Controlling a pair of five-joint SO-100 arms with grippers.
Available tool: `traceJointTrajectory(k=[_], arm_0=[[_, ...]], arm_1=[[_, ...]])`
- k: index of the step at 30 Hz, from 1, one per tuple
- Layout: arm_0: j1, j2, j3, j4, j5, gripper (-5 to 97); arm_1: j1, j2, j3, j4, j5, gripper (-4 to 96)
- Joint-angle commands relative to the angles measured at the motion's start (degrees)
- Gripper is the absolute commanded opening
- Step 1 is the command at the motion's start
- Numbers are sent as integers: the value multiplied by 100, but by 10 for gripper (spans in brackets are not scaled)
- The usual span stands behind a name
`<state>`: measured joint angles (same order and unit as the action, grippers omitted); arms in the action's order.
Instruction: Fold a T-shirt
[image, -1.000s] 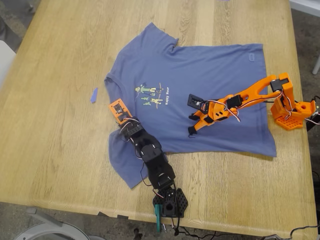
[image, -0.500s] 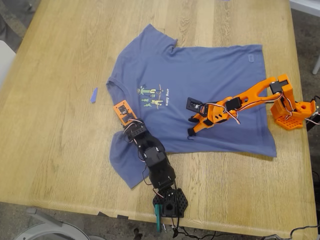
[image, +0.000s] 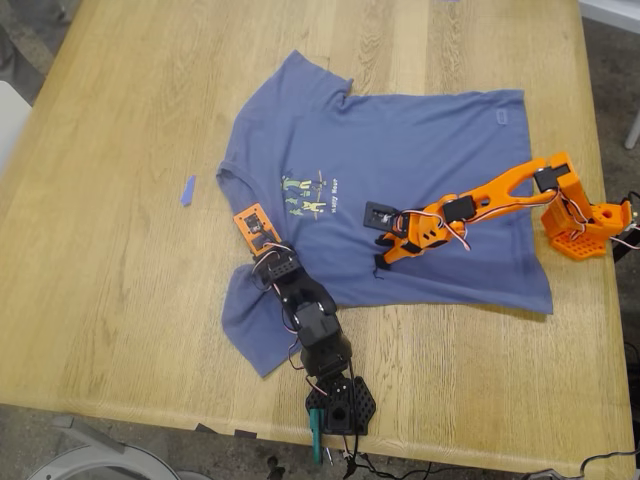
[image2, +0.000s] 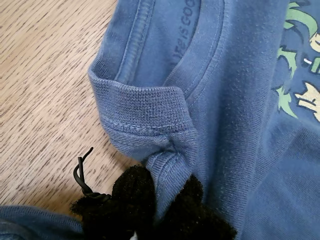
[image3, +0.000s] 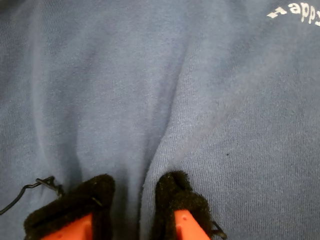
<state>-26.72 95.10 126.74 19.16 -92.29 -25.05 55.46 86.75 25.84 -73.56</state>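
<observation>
First claw (image2: 160, 200) clamped on T-shirt (image: 400, 170) collar; second claw (image3: 135, 200) pinching a fabric ridge on chest, over worktop (image: 110, 260).

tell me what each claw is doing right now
First claw: closed on the T-shirt collar.
Second claw: closed, pinching a ridge of T-shirt fabric.
</observation>
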Motion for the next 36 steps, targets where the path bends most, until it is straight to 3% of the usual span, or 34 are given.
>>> traceJointTrajectory(k=[1,7,36], arm_0=[[114,677,0,-9,-53,8],[387,712,-35,-9,-97,8],[1696,861,-1081,26,-360,0]], arm_1=[[-114,-308,-211,185,-53,127],[-53,-378,-457,677,-229,3],[1582,1705,1195,-677,-352,-1]])
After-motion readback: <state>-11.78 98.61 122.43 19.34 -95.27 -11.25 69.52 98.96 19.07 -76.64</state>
